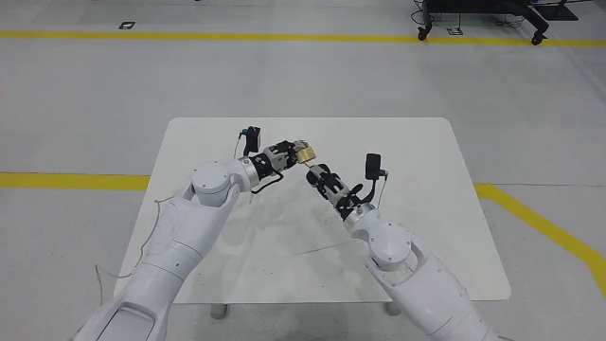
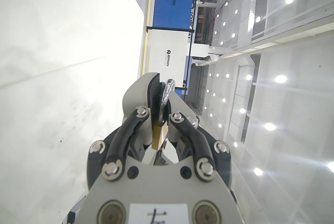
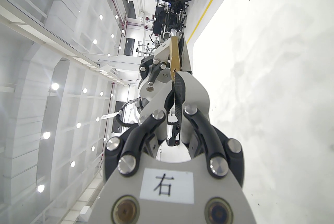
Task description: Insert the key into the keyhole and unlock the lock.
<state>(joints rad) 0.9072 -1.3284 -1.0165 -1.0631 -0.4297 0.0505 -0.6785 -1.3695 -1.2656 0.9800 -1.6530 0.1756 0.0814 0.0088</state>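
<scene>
Above the middle of the white table (image 1: 417,246), my left gripper (image 1: 299,151) is shut on a brass padlock (image 1: 306,155). In the left wrist view the pads (image 2: 154,94) pinch the silver shackle (image 2: 167,92), and the brass body (image 2: 159,135) lies toward the palm. My right gripper (image 1: 316,173) comes from the near right, shut on the key. Its fingertips (image 3: 180,81) sit right at the end of the padlock (image 3: 174,52). The key (image 3: 172,76) is almost wholly hidden between the pads. Whether it is inside the keyhole cannot be made out.
Both arms meet above the table's centre, held off the surface. The tabletop (image 2: 52,52) holds nothing else. Beyond its edges lies grey floor with yellow lines (image 1: 284,36) and wheeled frames (image 1: 483,0) far behind.
</scene>
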